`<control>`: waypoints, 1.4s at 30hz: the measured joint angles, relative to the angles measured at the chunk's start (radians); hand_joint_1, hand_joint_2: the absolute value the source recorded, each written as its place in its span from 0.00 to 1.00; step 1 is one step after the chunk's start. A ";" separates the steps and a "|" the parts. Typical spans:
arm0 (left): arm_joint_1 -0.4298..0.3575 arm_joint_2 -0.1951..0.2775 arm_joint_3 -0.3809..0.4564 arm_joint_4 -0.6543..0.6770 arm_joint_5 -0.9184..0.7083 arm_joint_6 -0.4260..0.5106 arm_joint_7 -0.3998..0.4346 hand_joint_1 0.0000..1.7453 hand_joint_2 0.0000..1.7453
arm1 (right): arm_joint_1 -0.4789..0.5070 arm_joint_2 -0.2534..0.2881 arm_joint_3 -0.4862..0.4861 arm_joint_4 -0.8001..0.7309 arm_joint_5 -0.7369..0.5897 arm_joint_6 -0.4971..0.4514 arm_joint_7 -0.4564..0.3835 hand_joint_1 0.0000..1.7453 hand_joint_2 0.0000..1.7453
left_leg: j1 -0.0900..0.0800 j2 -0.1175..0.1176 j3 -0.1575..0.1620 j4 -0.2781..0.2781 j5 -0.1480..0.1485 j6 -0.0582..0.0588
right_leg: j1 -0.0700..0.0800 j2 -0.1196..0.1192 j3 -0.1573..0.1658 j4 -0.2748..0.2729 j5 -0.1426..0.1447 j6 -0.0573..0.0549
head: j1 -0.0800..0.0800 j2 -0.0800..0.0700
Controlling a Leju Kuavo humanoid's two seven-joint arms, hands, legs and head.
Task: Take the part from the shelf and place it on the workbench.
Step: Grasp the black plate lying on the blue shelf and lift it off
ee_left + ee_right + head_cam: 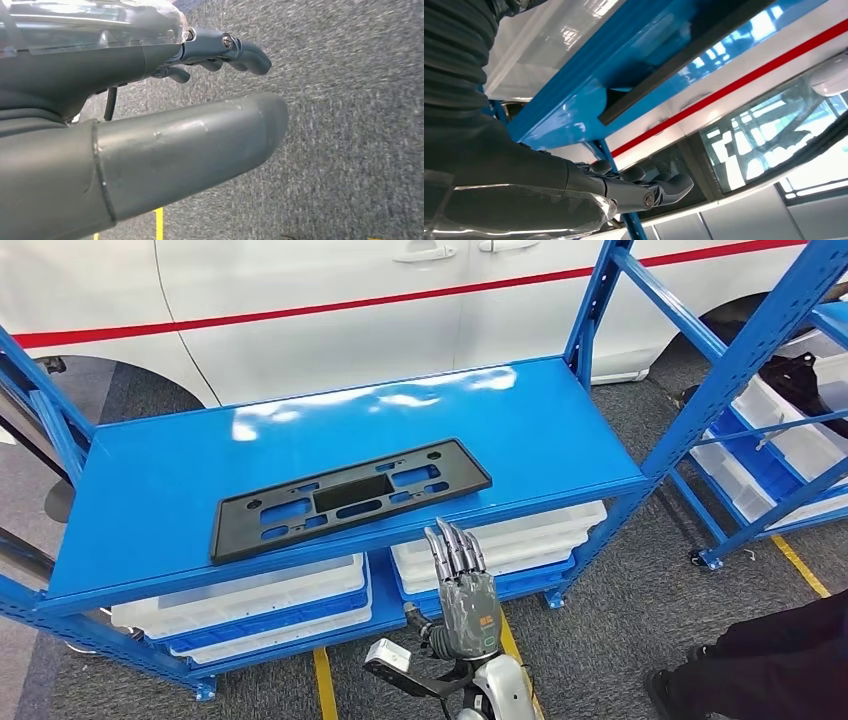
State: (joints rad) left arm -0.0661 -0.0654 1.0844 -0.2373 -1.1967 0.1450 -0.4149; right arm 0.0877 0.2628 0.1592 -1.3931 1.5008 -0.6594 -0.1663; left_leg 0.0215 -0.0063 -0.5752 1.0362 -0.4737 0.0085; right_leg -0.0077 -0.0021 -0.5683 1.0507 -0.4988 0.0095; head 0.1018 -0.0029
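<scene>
The part, a flat black plate frame (350, 497) with several cut-outs, lies on the top board of the blue shelf (560, 430), close to its front edge. My right hand (462, 585) is raised just in front of and below that edge, under the frame's right end, fingers stretched upward and holding nothing. From the right wrist view the frame's dark edge (664, 80) lies behind the shelf's front lip, with the hand's fingers (659, 187) apart from it. My left hand (190, 145) hangs over grey carpet and is empty, its fingers (245, 52) loosely extended.
White bins (260, 600) on blue trays fill the level under the top board. A white car (350, 300) with a red stripe stands behind the shelf. A second blue rack (780, 440) with bins stands at the right. A person's dark clothing (760, 660) is at the lower right.
</scene>
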 joint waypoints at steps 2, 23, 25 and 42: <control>-0.002 0.000 0.000 0.000 0.000 0.000 0.002 0.00 0.00 | -0.005 0.001 0.000 0.000 -0.004 0.000 -0.004 0.00 1.00 | 0.002 0.001 0.001 -0.005 0.004 0.013 | -0.003 0.001 -0.028 0.064 -0.042 0.008 | 0.000 0.000; -0.002 -0.002 0.001 0.000 -0.006 -0.029 0.023 0.00 0.00 | -0.046 0.024 -0.002 0.014 -0.023 0.000 -0.050 0.00 1.00 | 0.000 0.000 -0.112 0.202 -0.052 -0.032 | 0.001 0.000 0.026 -0.027 0.000 -0.039 | -0.001 0.000; -0.001 -0.002 0.001 0.000 -0.006 -0.030 0.023 0.00 0.00 | -0.046 0.024 -0.002 0.015 -0.023 0.000 -0.050 0.00 1.00 | -0.003 0.002 -0.052 0.071 0.009 -0.025 | 0.003 -0.001 0.040 -0.026 -0.013 -0.031 | -0.001 0.000; 0.000 -0.007 0.001 0.001 -0.027 -0.023 0.033 0.00 0.00 | -0.050 0.022 -0.002 0.017 -0.018 0.000 -0.032 0.00 1.00 | -0.007 -0.004 0.105 -0.030 -0.072 0.012 | 0.018 0.003 -0.087 0.008 0.079 -0.020 | 0.001 0.000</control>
State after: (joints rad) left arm -0.0665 -0.0729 1.0851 -0.2360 -1.2235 0.1222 -0.3820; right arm 0.0381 0.2852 0.1569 -1.3761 1.4832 -0.6596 -0.1981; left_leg 0.0140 -0.0100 -0.4700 1.0060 -0.5462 0.0204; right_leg 0.0103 0.0008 -0.6554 1.0582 -0.4201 -0.0106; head 0.1024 -0.0028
